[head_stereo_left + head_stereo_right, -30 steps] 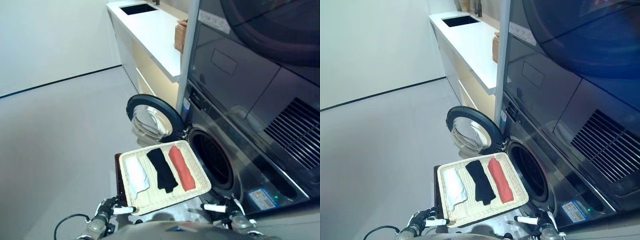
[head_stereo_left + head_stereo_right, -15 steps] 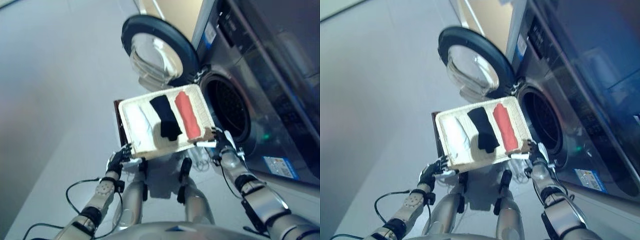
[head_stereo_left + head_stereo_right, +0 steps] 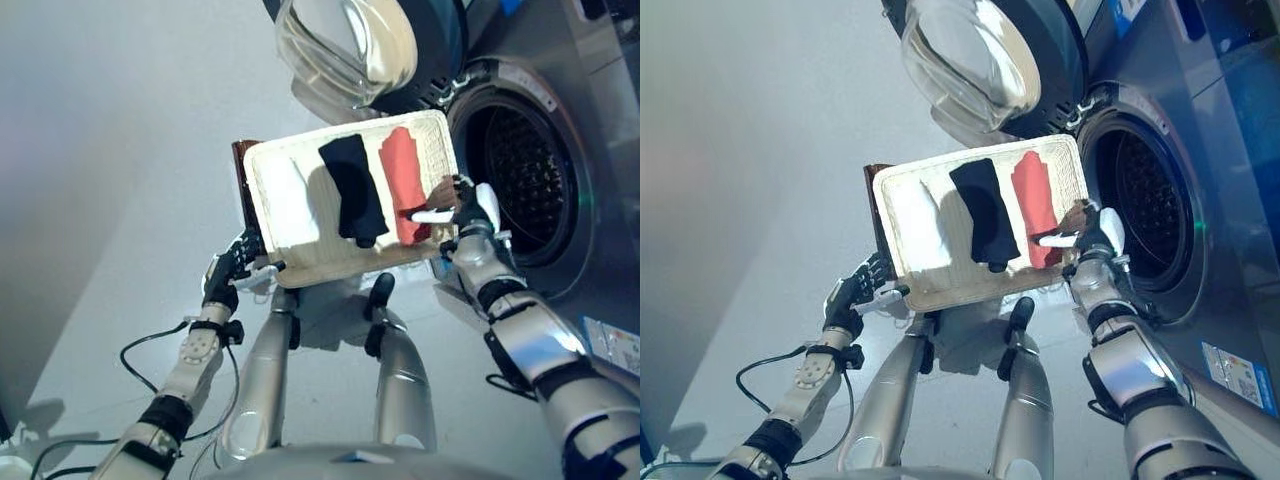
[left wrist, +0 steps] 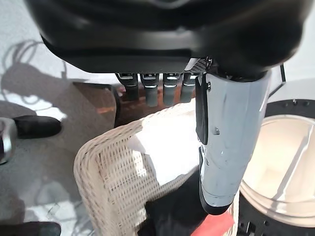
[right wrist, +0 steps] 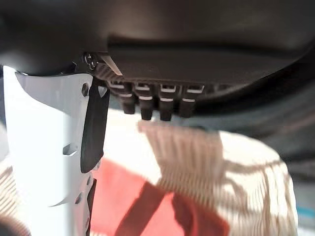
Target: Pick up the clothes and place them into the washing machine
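Overhead, both eye views show a flat rectangular wicker tray [image 3: 300, 262] just beside the washing machine's round drum opening [image 3: 520, 180], w/ three folded clothes in a row: white cloth [image 3: 290, 205] farthest from the drum, black cloth [image 3: 355, 190] in the middle, red cloth [image 3: 403, 182] nearest it. The machine's door [image 3: 985, 55], dark ring w/ clear bulging glass, stands open beyond the tray's far edge. Left hand [image 3: 228, 272] is at the tray's corner farthest from the drum, fingers relaxed, not closed on anything; right hand [image 3: 1085, 232] is at the drum-side rim, white-covered thumb lying over the red cloth. The wrist views show the weave: coarse pale basketwork, rounded corners. Right wrist view has straight fingers [image 5: 147, 109] above the tray, nothing gripped. Drum interior is dark, perforated metal.
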### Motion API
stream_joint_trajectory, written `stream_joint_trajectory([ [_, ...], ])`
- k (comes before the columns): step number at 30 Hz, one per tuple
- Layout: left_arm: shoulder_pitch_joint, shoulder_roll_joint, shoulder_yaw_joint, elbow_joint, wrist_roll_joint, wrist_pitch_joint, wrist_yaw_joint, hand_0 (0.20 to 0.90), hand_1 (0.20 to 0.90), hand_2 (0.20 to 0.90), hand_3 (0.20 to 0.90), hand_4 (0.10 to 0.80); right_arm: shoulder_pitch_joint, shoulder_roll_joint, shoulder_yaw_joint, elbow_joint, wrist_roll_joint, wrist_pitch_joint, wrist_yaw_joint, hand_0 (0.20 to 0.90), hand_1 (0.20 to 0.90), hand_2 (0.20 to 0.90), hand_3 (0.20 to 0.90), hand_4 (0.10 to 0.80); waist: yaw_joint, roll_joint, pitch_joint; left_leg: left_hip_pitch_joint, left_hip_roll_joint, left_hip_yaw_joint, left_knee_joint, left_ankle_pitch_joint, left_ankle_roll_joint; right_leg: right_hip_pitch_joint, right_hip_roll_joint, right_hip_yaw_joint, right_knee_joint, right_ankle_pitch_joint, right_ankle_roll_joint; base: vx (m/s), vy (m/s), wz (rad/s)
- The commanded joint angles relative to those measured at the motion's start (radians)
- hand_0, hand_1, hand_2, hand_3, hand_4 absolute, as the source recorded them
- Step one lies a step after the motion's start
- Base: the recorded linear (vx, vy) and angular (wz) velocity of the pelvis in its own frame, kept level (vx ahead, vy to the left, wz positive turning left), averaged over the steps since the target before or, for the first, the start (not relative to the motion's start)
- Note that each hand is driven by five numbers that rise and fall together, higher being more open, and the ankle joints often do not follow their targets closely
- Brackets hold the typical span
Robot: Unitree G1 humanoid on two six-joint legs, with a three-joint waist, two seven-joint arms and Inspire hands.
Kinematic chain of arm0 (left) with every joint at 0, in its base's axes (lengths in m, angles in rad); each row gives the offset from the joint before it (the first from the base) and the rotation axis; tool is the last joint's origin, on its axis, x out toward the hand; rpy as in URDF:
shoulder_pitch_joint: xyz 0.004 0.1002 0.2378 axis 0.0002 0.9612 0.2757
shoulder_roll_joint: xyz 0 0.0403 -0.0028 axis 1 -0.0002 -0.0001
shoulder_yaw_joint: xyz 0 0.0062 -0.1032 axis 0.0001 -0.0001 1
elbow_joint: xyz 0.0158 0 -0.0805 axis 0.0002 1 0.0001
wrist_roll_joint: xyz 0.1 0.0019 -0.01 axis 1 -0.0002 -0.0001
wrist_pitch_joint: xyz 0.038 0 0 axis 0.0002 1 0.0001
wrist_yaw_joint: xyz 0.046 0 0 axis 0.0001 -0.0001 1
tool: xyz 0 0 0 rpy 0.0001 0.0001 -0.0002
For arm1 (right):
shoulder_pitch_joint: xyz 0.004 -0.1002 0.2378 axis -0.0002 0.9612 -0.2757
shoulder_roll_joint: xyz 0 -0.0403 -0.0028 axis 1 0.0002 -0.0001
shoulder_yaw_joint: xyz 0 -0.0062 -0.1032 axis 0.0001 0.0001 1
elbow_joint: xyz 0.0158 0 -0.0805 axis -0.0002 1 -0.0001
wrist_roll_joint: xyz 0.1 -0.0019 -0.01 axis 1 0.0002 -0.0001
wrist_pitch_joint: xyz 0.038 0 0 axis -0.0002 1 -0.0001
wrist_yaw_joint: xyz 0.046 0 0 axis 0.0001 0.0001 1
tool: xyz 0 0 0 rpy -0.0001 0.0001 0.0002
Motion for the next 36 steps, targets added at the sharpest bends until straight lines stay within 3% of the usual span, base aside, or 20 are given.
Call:
stream_joint_trajectory([
  [1, 0.062, 0.045, 0.008, -0.175, 0.007, -0.075, 0.007, 0.900, 0.900, 0.900, 0.900, 0.800, -0.023, -0.110, 0.052, -0.015, -0.001, -0.021, -0.072, 0.900, 0.900, 0.900, 0.900, 0.800, 0.018, 0.015, -0.046, -0.097, 0.001, -0.028, 0.143, -0.106, -0.095, 0.022, 0.005, 0.039, 0.076, -0.087, 0.027, 0.004, 0.058, -0.03],
  [7, 0.067, 0.042, -0.016, -0.158, 0.013, -0.066, 0.024, 0.900, 0.900, 0.900, 0.900, 0.800, -0.043, -0.100, 0.055, -0.002, -0.004, -0.025, -0.100, 0.900, 0.900, 0.900, 0.900, 0.800, 0.019, 0.033, -0.046, -0.141, -0.012, -0.024, 0.170, -0.114, -0.088, -0.014, 0.000, 0.041, 0.096, -0.102, 0.020, 0.013, 0.051, -0.03],
  [15, 0.054, 0.040, -0.040, -0.116, 0.012, -0.077, 0.042, 0.900, 0.900, 0.900, 0.900, 0.800, -0.044, -0.069, 0.069, -0.007, -0.030, -0.034, -0.125, 0.900, 0.900, 0.900, 0.900, 0.800, 0.020, 0.030, -0.053, -0.126, -0.024, -0.026, 0.144, -0.106, -0.082, 0.005, 0.005, 0.038, 0.060, -0.091, 0.019, 0.016, 0.017, 0.00],
  [25, 0.034, 0.059, -0.080, -0.119, 0.008, -0.088, 0.047, 0.900, 0.900, 0.900, 0.900, 0.800, -0.097, -0.090, 0.091, 0.019, -0.043, -0.030, -0.133, 0.900, 0.900, 0.900, 0.900, 0.800, 0.034, 0.029, -0.039, -0.090, -0.034, -0.028, 0.050, -0.065, -0.084, 0.045, 0.007, 0.028, -0.029, -0.055, 0.021, 0.000, 0.000, 0.00],
  [36, 0.044, 0.066, -0.083, -0.137, 0.007, -0.081, 0.060, 0.900, 0.900, 0.900, 0.900, 0.800, -0.109, -0.113, 0.090, 0.024, -0.041, -0.026, -0.139, 0.900, 0.900, 0.900, 0.900, 0.800, 0.046, 0.050, -0.021, -0.119, -0.044, -0.035, 0.053, -0.056, -0.083, 0.029, -0.002, 0.018, -0.016, -0.059, 0.022, 0.003, -0.002, 0.01],
])
